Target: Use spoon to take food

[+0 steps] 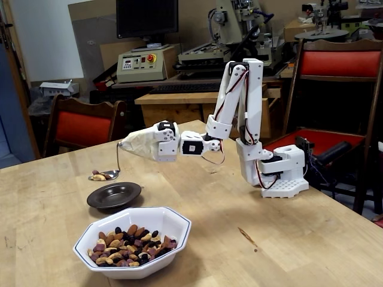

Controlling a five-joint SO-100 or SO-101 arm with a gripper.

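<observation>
Workshop bench, near edge: white bowl of food. Taped gripper, finger state indiscernible, carries the spoon level so its few nuts stay in, beyond the dark dish

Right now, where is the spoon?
In the fixed view, the spoon hangs at the left, holding a few nuts, above and just behind the small dark dish.
</observation>
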